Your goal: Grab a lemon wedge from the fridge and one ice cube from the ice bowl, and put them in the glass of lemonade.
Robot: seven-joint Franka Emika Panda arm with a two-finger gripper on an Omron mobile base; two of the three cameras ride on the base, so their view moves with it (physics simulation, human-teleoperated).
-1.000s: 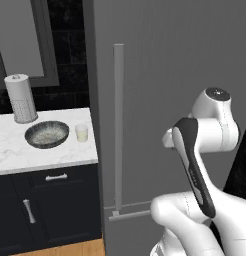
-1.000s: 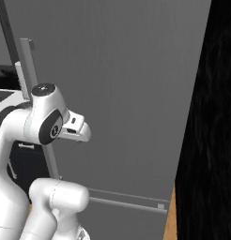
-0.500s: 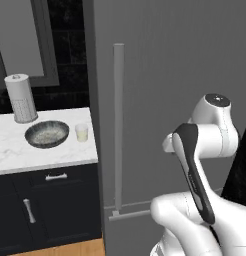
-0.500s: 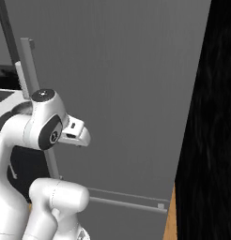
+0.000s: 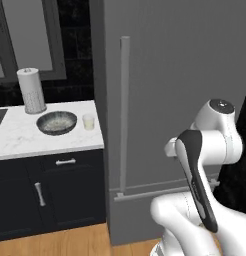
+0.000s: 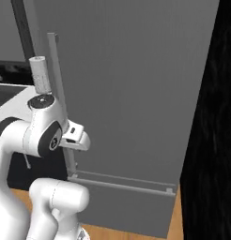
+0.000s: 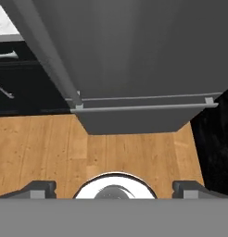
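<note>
From the left base view I saw the fridge [image 5: 180, 90] shut, its long bar handle [image 5: 124, 115] vertical, beside the bench [image 5: 25, 137] carrying the ice bowl [image 5: 56, 122] and glass of lemonade [image 5: 88, 121] — just apart. Right base view: the arm [image 6: 44, 133] was folded before the door. Hand view: the gripper [image 7: 114, 187] pointed down at the wooden floor [image 7: 41, 148], jaws wide apart, empty.

My white arm with dark joints folds at the elbow, wrist level. My two-finger gripper [image 7: 114, 189] points downward, jaws spread wide apart, holding nothing.
</note>
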